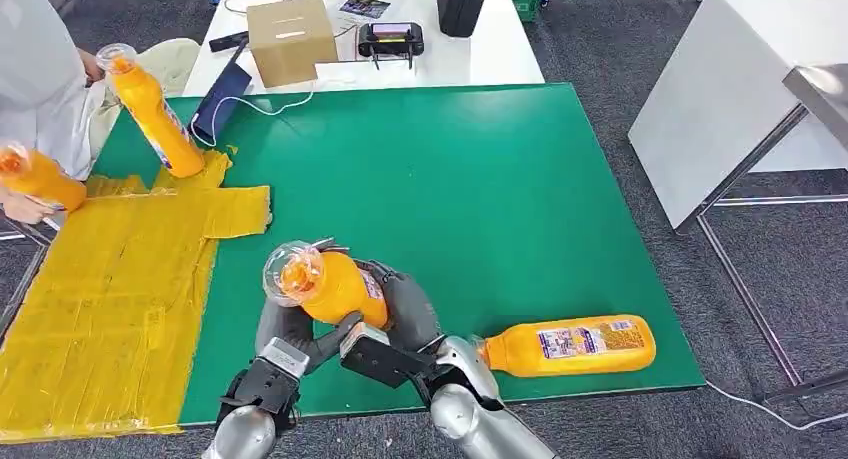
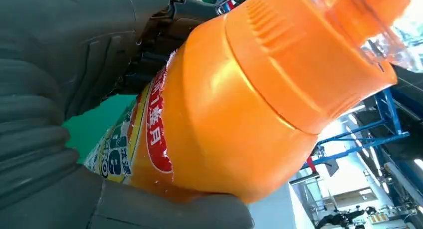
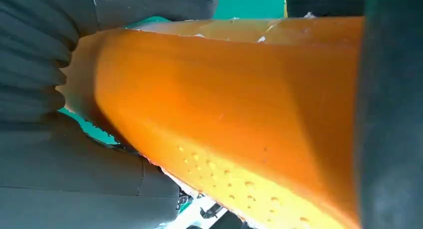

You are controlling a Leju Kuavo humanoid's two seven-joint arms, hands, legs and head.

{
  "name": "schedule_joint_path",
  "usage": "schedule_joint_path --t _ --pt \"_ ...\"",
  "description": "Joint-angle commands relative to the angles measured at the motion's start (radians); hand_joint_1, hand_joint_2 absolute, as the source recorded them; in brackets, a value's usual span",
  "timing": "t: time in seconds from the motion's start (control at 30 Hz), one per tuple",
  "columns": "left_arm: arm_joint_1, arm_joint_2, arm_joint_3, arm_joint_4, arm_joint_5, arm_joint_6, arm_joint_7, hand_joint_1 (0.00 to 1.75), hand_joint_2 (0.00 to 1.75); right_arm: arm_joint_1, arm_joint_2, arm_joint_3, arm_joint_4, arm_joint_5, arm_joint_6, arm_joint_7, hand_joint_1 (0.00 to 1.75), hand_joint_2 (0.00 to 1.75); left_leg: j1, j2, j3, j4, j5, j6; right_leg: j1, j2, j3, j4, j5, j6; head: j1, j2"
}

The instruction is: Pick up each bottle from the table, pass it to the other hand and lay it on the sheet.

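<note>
Both hands on the orange plastic bottle with clear cap [image 1: 320,284], held above the green table [image 1: 480,199] near its front edge. Left hand [image 1: 300,334] and right hand [image 1: 405,314] both wrap its body. Looks full, stiff, glossy, likely slippery; grip the labelled midsection, not the cap.

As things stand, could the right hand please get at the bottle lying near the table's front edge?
Probably not yet: the right hand is closed around the bottle it shares with the left hand. The lying bottle sits just beside the right arm with its cap end right up against the wrist, so once freed it looks reachable.
</note>
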Motion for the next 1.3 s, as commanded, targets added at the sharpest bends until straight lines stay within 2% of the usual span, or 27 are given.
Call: schedule_joint_path --t 0.03,0.2,0.3,0.37,0.4,0.43,0.53,0.57,0.63,0.67,0.73,0.8,0.87,1.0,1.07,1.1,1.13,1.2,1.23,1.27,1.3 --pt "0.016 -0.006 0.002 -0.001 0.003 0.013 -0.003 1.75 1.75 0.032 -0.032 0.001 -0.033 -0.04 0.0 -0.022 1.75 1.75 0.002 -0.004 0.004 0.0 -0.002 -0.001 0.001 0.005 0.005 -0.001 -0.002 -0.002 0.0 0.0" --pt "0.021 0.0 0.006 -0.007 0.002 0.013 -0.002 1.75 1.75 0.043 -0.041 0.0 -0.041 -0.043 0.0 -0.028 1.75 1.75 0.002 -0.005 0.006 0.0 -0.003 -0.001 0.0 0.006 0.007 -0.001 -0.003 -0.002 0.0 0.0" --pt "0.021 0.0 0.006 -0.007 0.002 0.013 -0.002 1.75 1.75 0.043 -0.041 0.0 -0.041 -0.043 0.0 -0.028 1.75 1.75 0.001 -0.002 0.002 0.0 -0.001 -0.001 0.0 0.003 0.002 -0.001 -0.001 -0.001 0.0 0.0" --pt "0.027 -0.006 0.043 -0.007 -0.009 0.062 0.007 1.75 1.75 0.068 -0.043 -0.034 -0.066 -0.073 -0.011 -0.03 1.71 1.75 0.001 -0.003 0.002 0.0 -0.001 -0.001 0.0 0.003 0.002 -0.001 -0.001 -0.001 0.0 0.0" --pt "0.026 -0.002 0.06 -0.004 -0.024 0.084 0.012 1.75 1.75 0.082 -0.044 -0.054 -0.079 -0.091 -0.023 -0.035 0.26 1.75 0.001 -0.003 0.002 -0.001 0.0 -0.001 0.0 0.002 0.002 -0.001 -0.001 -0.001 0.0 0.0" --pt "0.024 0.006 0.084 -0.006 -0.021 0.089 0.013 1.75 1.75 0.101 -0.048 -0.081 -0.102 -0.115 -0.035 -0.047 0.0 1.75 0.002 -0.005 0.004 0.0 -0.002 -0.001 0.001 0.004 0.005 -0.001 -0.002 -0.002 0.0 0.0" --pt "0.013 0.02 0.137 0.003 -0.143 0.179 0.028 1.75 1.75 0.134 -0.058 -0.119 -0.156 -0.154 -0.033 -0.07 0.0 1.75 0.001 -0.004 0.003 0.0 -0.001 -0.001 0.0 0.004 0.004 -0.001 -0.002 -0.002 0.0 0.0" --pt "0.001 0.02 0.173 0.023 -0.317 0.266 0.074 1.75 1.75 0.17 -0.072 -0.139 -0.208 -0.173 -0.015 -0.08 0.0 1.75 0.001 -0.003 0.002 -0.001 -0.001 -0.001 0.0 0.003 0.002 -0.001 -0.001 -0.001 0.0 0.0" --pt "-0.01 0.029 0.208 0.041 -0.479 0.31 0.124 1.75 1.75 0.22 -0.093 -0.16 -0.275 -0.167 0.006 -0.083 0.0 1.75 0.001 -0.005 0.002 -0.001 -0.001 -0.001 0.0 0.002 0.003 -0.001 -0.001 -0.001 0.0 0.0" --pt "-0.017 0.041 0.238 0.065 -0.654 0.337 0.191 1.75 1.75 0.25 -0.107 -0.177 -0.323 -0.168 0.016 -0.09 0.0 1.75 0.002 -0.007 0.004 0.0 -0.002 -0.001 0.001 0.002 0.006 -0.001 -0.002 -0.002 0.0 0.0" --pt "-0.021 0.053 0.252 0.074 -0.695 0.344 0.202 1.75 1.75 0.273 -0.12 -0.193 -0.371 -0.174 0.032 -0.096 0.0 1.75 0.001 -0.005 0.002 -0.001 -0.001 -0.001 0.0 0.001 0.003 -0.001 -0.001 -0.001 0.0 0.0" --pt "-0.025 0.071 0.263 0.085 -0.803 0.327 0.243 1.75 1.75 0.308 -0.132 -0.21 -0.452 -0.197 0.06 -0.145 0.0 1.75 0.001 -0.005 0.004 -0.001 -0.001 -0.001 0.0 0.003 0.004 -0.001 -0.002 -0.002 0.0 0.0" --pt "-0.047 0.097 0.264 0.107 -0.994 0.314 0.312 1.75 1.75 0.354 -0.142 -0.238 -0.526 -0.227 0.103 -0.168 0.0 1.75 0.002 -0.006 0.004 0.0 -0.002 -0.001 0.0 0.003 0.004 0.0 -0.003 -0.002 0.0 0.0" --pt "-0.057 0.101 0.262 0.119 -0.992 0.313 0.311 1.75 1.75 0.368 -0.147 -0.244 -0.543 -0.23 0.109 -0.17 0.0 1.75 0.001 -0.005 0.002 0.0 -0.001 -0.001 0.0 0.002 0.002 -0.001 -0.002 -0.002 0.0 0.0" --pt "-0.067 0.111 0.269 0.134 -1.148 0.314 0.378 1.75 1.75 0.368 -0.143 -0.25 -0.537 -0.23 0.107 -0.174 0.0 1.75 0.001 -0.004 0.002 0.0 -0.001 -0.001 0.0 0.004 0.002 -0.001 -0.002 -0.002 0.0 0.0" --pt "-0.096 0.164 0.236 0.166 -1.237 0.296 0.461 1.75 1.75 0.371 -0.151 -0.257 -0.541 -0.228 0.116 -0.168 0.0 1.75 0.002 -0.005 0.004 0.0 -0.002 -0.001 0.0 0.005 0.004 -0.001 -0.002 -0.002 0.0 0.0" --pt "-0.171 0.301 0.078 0.22 -1.237 0.258 0.635 1.75 1.75 0.355 -0.167 -0.255 -0.523 -0.208 0.15 -0.108 0.0 1.75 0.002 -0.004 0.003 -0.001 -0.001 -0.001 0.001 0.004 0.003 -0.001 -0.002 -0.002 0.0 0.0" --pt "-0.281 0.425 -0.127 0.302 -1.237 0.206 0.813 1.75 1.75 0.33 -0.173 -0.253 -0.488 -0.207 0.182 -0.093 0.0 1.75 0.002 -0.008 0.004 -0.001 -0.001 -0.002 0.001 0.002 0.005 -0.001 -0.002 -0.003 0.0 0.0" --pt "-0.349 0.446 -0.245 0.382 -1.237 0.178 0.891 1.75 1.75 0.311 -0.165 -0.253 -0.461 -0.22 0.202 -0.096 0.0 1.75 0.002 -0.008 0.002 -0.001 0.0 -0.002 0.0 -0.001 0.003 -0.001 -0.002 -0.002 0.001 0.0" --pt "-0.412 0.429 -0.31 0.5 -1.237 0.146 0.912 1.75 1.75 0.288 -0.158 -0.237 -0.43 -0.218 0.226 -0.099 0.0 1.75 0.002 -0.012 0.002 -0.001 0.002 -0.002 0.001 -0.003 0.004 0.0 -0.002 -0.003 0.001 0.0" --pt "-0.46 0.422 -0.372 0.576 -1.237 0.121 0.934 1.75 1.75 0.279 -0.157 -0.224 -0.418 -0.208 0.232 -0.101 0.0 1.75 0.002 -0.007 0.002 -0.001 0.002 -0.002 0.001 -0.001 0.001 -0.001 0.0 -0.003 0.0 0.0"
